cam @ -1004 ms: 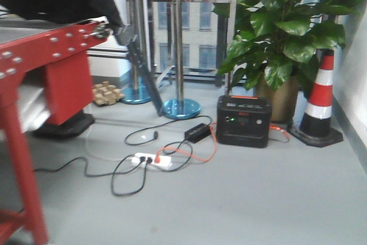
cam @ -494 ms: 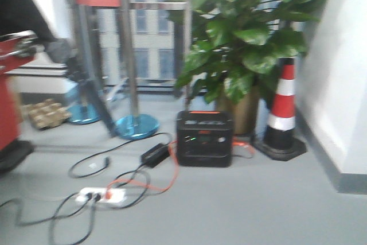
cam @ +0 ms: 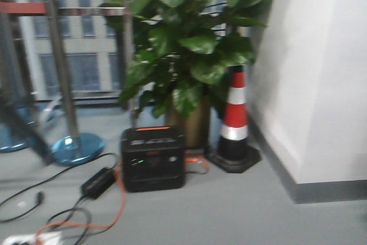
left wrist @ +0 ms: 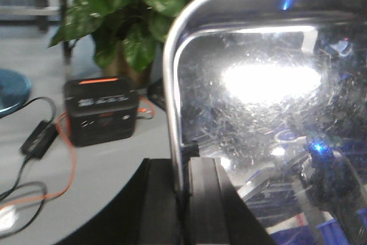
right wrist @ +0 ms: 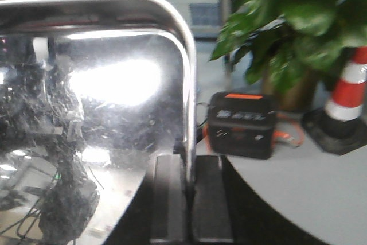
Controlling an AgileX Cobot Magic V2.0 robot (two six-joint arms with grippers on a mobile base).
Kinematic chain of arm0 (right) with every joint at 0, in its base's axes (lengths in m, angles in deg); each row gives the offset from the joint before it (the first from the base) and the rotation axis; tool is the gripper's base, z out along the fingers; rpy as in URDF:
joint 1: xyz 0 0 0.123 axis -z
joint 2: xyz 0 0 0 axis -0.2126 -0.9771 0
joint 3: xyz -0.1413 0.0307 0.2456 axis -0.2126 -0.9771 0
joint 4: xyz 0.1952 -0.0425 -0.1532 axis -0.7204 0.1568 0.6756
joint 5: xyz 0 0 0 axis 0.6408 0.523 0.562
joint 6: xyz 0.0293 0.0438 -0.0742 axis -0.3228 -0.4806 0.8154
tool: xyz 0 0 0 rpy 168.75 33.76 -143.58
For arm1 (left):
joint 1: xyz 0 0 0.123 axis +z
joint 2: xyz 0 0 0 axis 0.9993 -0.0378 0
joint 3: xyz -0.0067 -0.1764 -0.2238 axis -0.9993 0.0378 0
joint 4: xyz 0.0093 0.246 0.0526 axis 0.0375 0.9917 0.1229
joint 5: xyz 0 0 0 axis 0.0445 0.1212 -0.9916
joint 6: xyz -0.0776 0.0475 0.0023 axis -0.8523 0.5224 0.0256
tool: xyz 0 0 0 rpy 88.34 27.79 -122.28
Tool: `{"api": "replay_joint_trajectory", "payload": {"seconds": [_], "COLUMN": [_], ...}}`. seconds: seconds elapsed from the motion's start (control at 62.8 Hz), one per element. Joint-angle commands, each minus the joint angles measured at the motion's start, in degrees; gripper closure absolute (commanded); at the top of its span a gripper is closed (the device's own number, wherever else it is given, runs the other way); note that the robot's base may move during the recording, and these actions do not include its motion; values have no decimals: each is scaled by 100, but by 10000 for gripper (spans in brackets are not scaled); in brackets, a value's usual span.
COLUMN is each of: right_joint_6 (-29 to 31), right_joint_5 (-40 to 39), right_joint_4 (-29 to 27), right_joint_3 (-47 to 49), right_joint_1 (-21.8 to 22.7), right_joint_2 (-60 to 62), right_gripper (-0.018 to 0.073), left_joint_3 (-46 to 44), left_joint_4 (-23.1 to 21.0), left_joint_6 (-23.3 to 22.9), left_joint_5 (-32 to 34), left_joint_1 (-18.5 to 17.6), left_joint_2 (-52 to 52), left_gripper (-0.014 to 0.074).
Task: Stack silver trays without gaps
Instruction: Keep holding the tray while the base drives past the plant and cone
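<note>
In the left wrist view a mirror-shiny silver tray (left wrist: 258, 84) fills the right side, held up above the floor. My left gripper (left wrist: 184, 162) is shut on its left rim, one finger on each side of the rim. In the right wrist view a silver tray (right wrist: 103, 84) fills the left side. My right gripper (right wrist: 186, 162) is shut on its right rim in the same way. Whether both views show one tray I cannot tell. The front view shows neither trays nor grippers.
On the grey floor stand a black power station (cam: 152, 158), a large potted plant (cam: 189, 44) and a red-and-white traffic cone (cam: 234, 121). A white wall (cam: 321, 73) is at the right. Barrier posts with blue bases (cam: 77, 144) and loose cables (cam: 69, 210) lie at the left.
The front view has swung to the right. The red frame slid out at the left, the power strip partly so, and the white wall takes up more of the right.
</note>
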Motion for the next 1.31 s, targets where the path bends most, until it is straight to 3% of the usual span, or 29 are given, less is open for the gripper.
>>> {"api": "replay_joint_trajectory", "payload": {"seconds": [0.0, 0.398, 1.29], "right_joint_6": [41, 41, 41], "right_joint_5": [-747, -1320, -1370], "right_joint_4": [-46, -46, -46], "right_joint_3": [23, 23, 23], "right_joint_1": [-28, -28, -28], "right_joint_2": [49, 49, 49], "right_gripper": [616, 616, 616], "left_joint_3": [-76, -76, -76], "left_joint_4": [-293, -293, -293], "left_joint_6": [4, 4, 4], "left_joint_5": [153, 153, 153], "left_joint_1": [-57, -57, -57], "left_joint_2": [71, 71, 71], "left_gripper": [614, 614, 614]}}
